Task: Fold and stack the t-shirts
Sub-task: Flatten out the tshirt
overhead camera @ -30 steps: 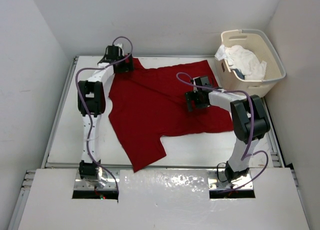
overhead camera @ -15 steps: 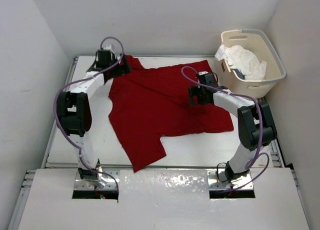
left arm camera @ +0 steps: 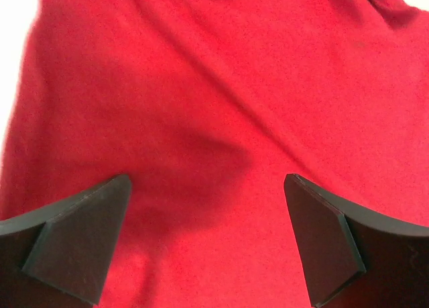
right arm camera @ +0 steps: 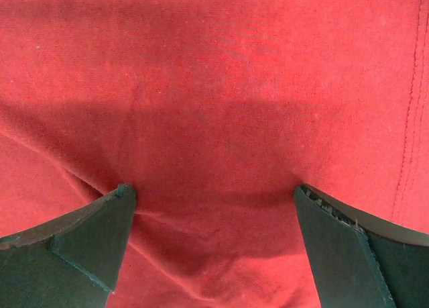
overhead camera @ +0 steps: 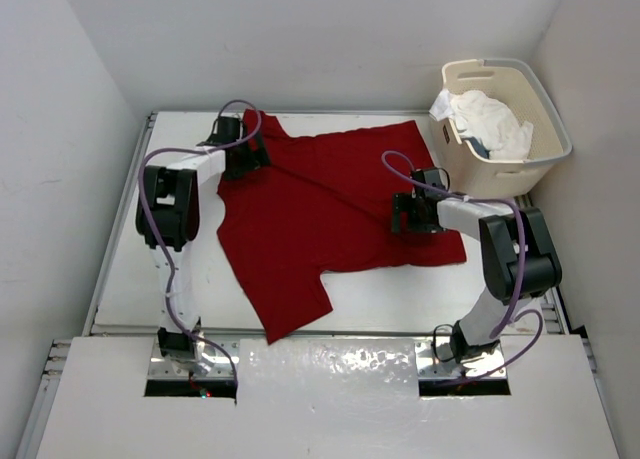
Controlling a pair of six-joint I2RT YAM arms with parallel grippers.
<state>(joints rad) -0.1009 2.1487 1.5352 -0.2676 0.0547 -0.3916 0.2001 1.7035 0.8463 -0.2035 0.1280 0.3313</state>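
Top external: white shirt (overhead camera: 490,119) bunched in basket (overhead camera: 553,131), outline unclear.

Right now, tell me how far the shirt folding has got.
Done: the red shirt lies spread out on the table, unfolded; nothing is stacked. In hand: the left claw and right claw hang open over its cloth, gripping nothing. Left: every fold of the red one, plus the white shirt bundled in the basket.
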